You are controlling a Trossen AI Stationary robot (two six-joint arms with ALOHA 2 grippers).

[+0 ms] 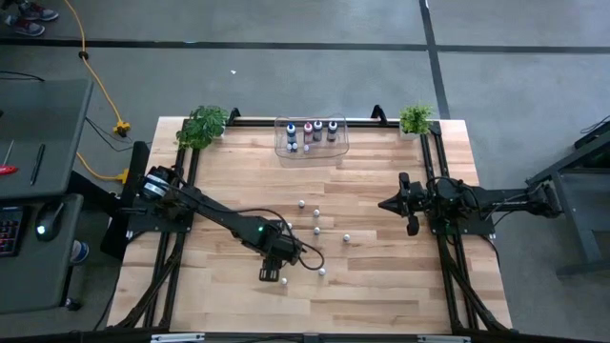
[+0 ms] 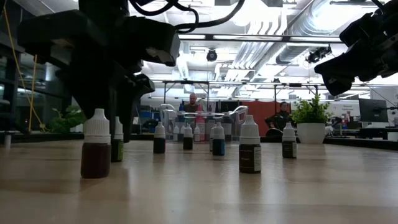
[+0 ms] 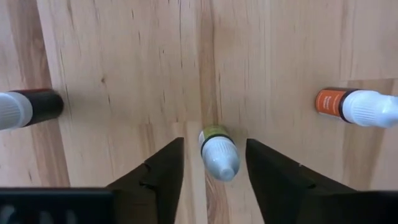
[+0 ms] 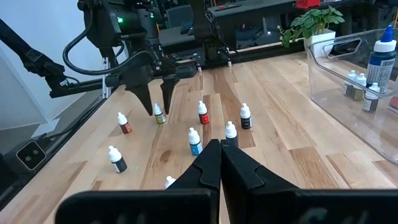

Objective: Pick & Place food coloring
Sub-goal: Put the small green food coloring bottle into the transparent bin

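Note:
Several small white-capped food coloring bottles stand upright on the wooden table (image 1: pixel 381 286). One with a green label (image 3: pixel 217 152) stands between the fingers of my left gripper (image 3: pixel 214 142), which points down over it, open, with a gap on each side. An orange bottle (image 3: pixel 336 101) and a dark one (image 3: pixel 31 107) flank it. In the right wrist view the same gripper (image 4: pixel 158 111) straddles this green bottle (image 4: pixel 159 114). Larger bottles (image 1: pixel 312 131) stand in the clear bin (image 1: pixel 340 145) at the far edge. My right gripper (image 1: pixel 383 204) waits shut at the right, above the table.
Loose small bottles stand mid-table: red (image 4: pixel 203 112), black (image 4: pixel 245 116), blue (image 4: pixel 194 142), another dark one (image 4: pixel 115 159). Two potted plants (image 1: pixel 202 124) (image 1: pixel 416 118) stand at the far corners. Bare wood lies along the table's near edge and on its right side.

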